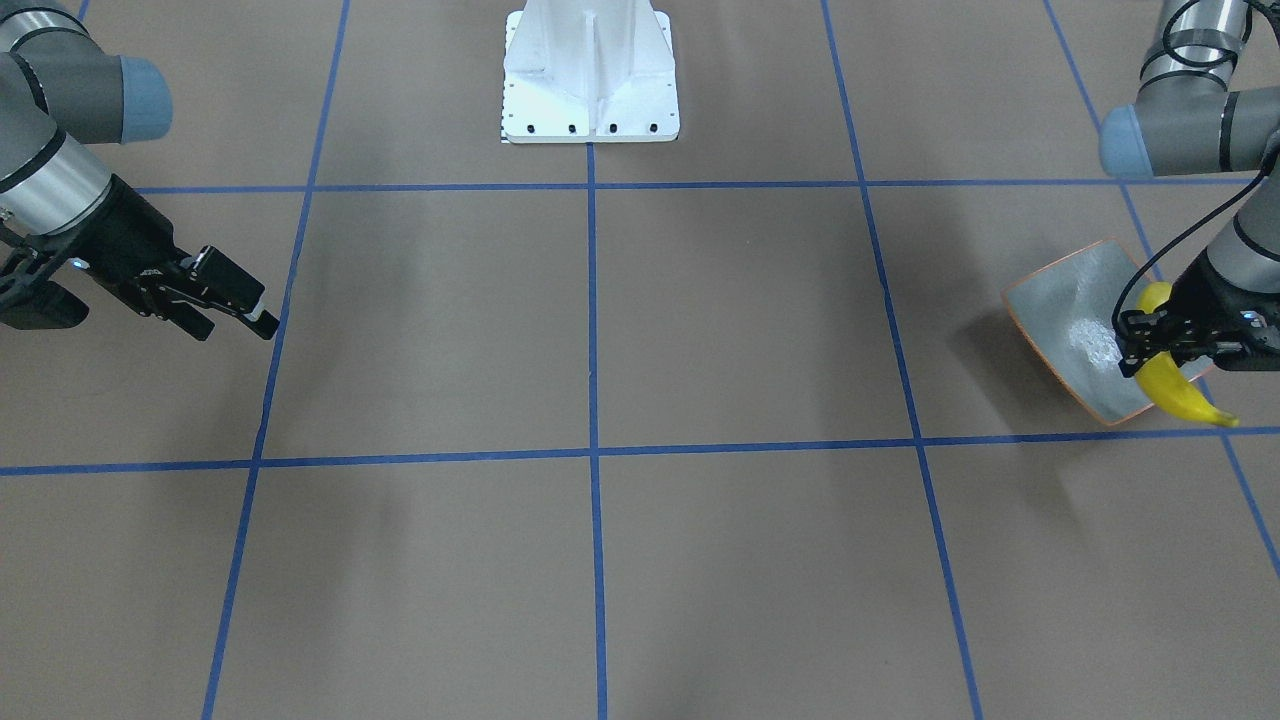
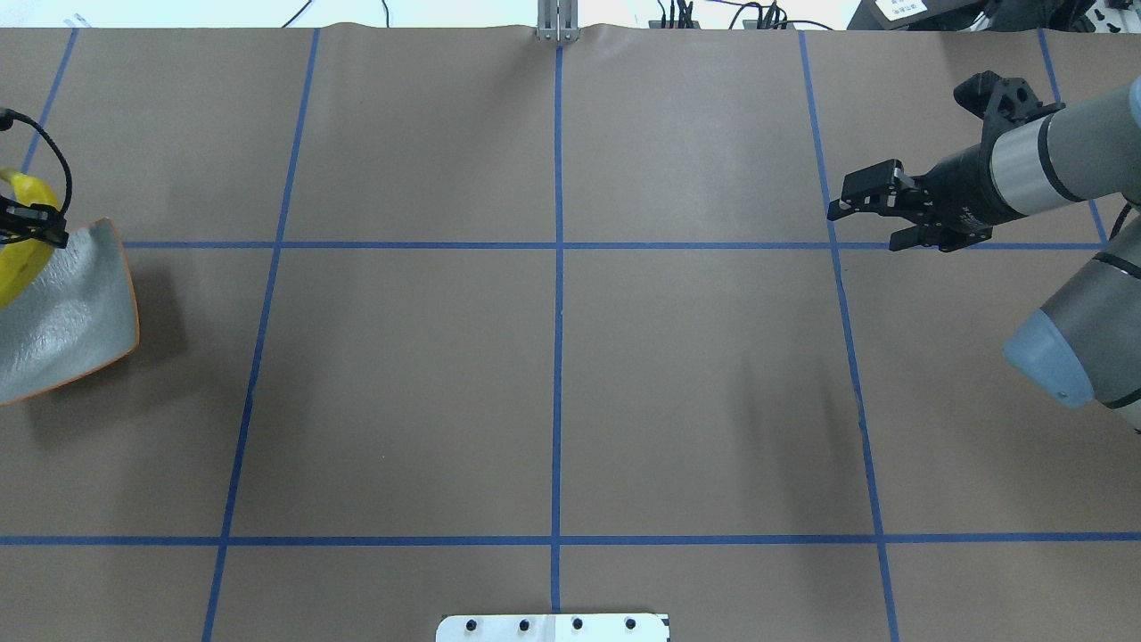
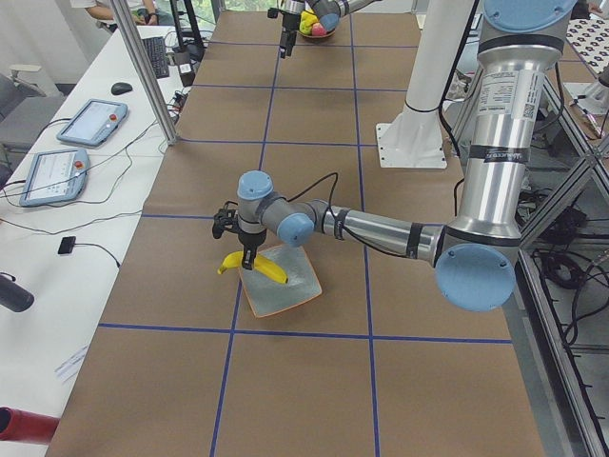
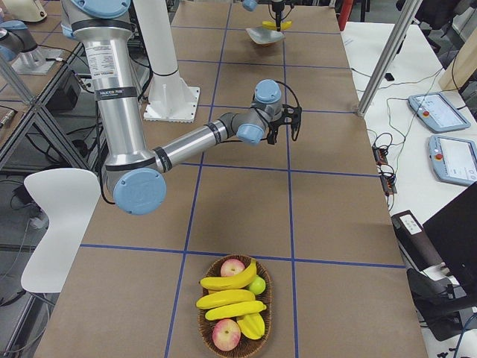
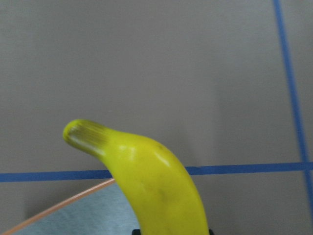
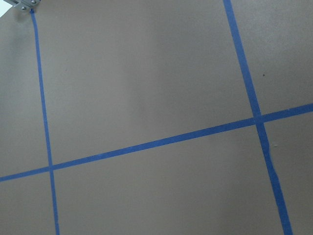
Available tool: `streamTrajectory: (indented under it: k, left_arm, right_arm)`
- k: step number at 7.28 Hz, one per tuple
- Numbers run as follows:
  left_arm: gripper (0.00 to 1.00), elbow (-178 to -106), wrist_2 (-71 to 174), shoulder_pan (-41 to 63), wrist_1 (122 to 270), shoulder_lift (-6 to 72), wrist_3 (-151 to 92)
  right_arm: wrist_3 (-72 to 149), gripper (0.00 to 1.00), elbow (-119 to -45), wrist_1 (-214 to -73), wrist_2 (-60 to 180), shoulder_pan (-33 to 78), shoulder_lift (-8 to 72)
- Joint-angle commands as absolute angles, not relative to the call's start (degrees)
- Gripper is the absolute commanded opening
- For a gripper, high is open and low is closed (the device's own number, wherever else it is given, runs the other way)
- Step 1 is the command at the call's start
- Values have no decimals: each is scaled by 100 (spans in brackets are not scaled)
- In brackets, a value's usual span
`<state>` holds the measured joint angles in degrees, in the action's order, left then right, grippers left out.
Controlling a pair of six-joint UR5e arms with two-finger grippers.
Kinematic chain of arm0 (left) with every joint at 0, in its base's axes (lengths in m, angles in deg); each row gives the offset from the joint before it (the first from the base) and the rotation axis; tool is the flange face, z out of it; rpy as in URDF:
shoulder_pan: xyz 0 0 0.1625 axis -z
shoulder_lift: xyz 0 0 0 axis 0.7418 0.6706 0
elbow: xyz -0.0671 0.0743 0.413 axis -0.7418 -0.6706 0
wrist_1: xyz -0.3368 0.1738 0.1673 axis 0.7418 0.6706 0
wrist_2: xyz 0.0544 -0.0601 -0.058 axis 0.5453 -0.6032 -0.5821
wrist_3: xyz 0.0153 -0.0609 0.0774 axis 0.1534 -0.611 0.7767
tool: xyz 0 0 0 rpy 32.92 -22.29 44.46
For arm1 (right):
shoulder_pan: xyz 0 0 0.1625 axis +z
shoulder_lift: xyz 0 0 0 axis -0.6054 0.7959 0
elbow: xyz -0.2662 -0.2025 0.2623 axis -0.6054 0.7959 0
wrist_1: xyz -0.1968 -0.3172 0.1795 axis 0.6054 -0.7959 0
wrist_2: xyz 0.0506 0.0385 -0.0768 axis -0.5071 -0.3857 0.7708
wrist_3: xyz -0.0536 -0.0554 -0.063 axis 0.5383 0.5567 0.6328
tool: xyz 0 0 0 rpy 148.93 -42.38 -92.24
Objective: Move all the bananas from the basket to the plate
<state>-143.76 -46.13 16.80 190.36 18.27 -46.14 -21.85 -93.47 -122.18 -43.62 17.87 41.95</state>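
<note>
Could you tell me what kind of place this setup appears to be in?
Probably a robotics lab workcell: the table is gridded with blue tape, two teach pendants lie on a side desk, and an aluminium post stands beside it.

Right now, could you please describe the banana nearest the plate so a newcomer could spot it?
Go to the table's end on the robot's left, where the grey-green plate sits. Over its edge the left gripper holds one banana. Unlike the bananas in the basket at the far end, it is alone.

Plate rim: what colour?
Thin orange-brown, edging the speckled grey-green plate. Shows best in the exterior front-facing view.
</note>
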Motion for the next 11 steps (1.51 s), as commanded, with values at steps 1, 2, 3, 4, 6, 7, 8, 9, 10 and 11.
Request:
streamTrajectory:
  k: [1,2,3,4,6,7,8,9,10,11]
  left_arm:
    - [0,-14368,-4472,1636,18741,1784,-4419]
    - [0,-14359,-4542,1610,18731,1784,-4437]
    - [0,-14333,-4560,1471,18723,1723,-4472]
    - [0,-14263,-4560,1347,18636,1714,-4481]
    - [6,-14253,-4560,1197,18529,1714,-4455]
    - [62,-14236,-4569,1197,18529,1714,-4428]
    - [95,-14244,-4578,1197,18547,1723,-4419]
    - [99,-14288,-4586,1205,18547,1714,-4419]
    - [99,-14506,-4595,1232,18538,1688,-4411]
    - [99,-14743,-4987,1293,18512,1688,-4419]
  right_arm:
    - [-2176,100,-9240,-12209,-4338,1776,4161]
    - [-2175,100,-9231,-12209,-4338,1776,4169]
    - [-2175,100,-9222,-12209,-4338,1776,4170]
    - [-2184,100,-9187,-12209,-4338,1776,4161]
    - [-2184,100,-9195,-12209,-4347,1776,4161]
    - [-2184,100,-9204,-12209,-4347,1776,4161]
    - [-2184,100,-9230,-12209,-4364,1785,4196]
    - [-2167,100,-9239,-12209,-4364,1820,4266]
    - [-1871,100,-9239,-12209,-4347,1994,4449]
    - [-1259,100,-9222,-12218,-4381,2248,4773]
